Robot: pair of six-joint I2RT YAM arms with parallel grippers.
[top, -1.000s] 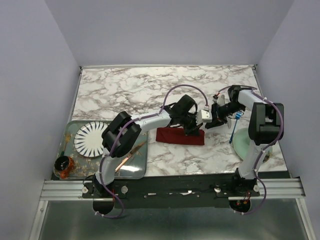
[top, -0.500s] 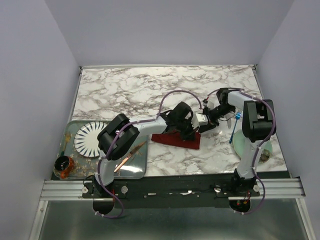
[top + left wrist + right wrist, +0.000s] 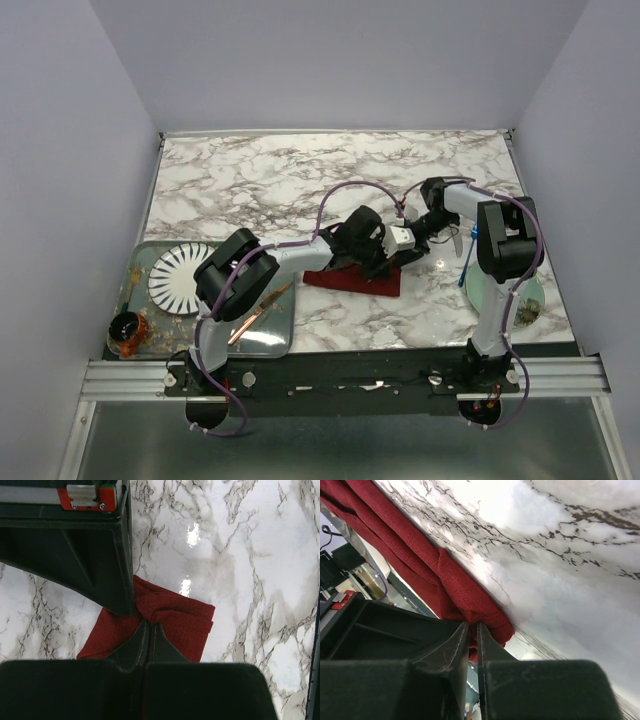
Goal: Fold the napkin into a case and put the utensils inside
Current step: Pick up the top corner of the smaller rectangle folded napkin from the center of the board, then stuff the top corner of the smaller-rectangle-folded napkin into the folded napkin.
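The dark red napkin (image 3: 352, 280) lies folded into a narrow strip in the middle of the marble table, slightly slanted. Both grippers meet over its right end. In the left wrist view my left gripper (image 3: 148, 626) is shut, its tips pinching a ridge of the napkin (image 3: 180, 622). My right gripper (image 3: 473, 626) has its jaws closed on the thick folded corner of the napkin (image 3: 465, 597). From above, the left gripper (image 3: 370, 266) and right gripper (image 3: 393, 260) almost touch. A blue-handled fork (image 3: 467, 258) lies to the right, beside the right arm.
A pale green plate (image 3: 497, 292) sits at the right front under the right arm. At the left front a tray (image 3: 268, 340) holds a white striped plate (image 3: 182, 277) and a copper knife (image 3: 255, 314). A small orange-brown cup (image 3: 127, 333) stands at its corner.
The right arm has swung left and closed on the napkin's right end. The left gripper stayed shut on the cloth. The strip now lies more slanted.
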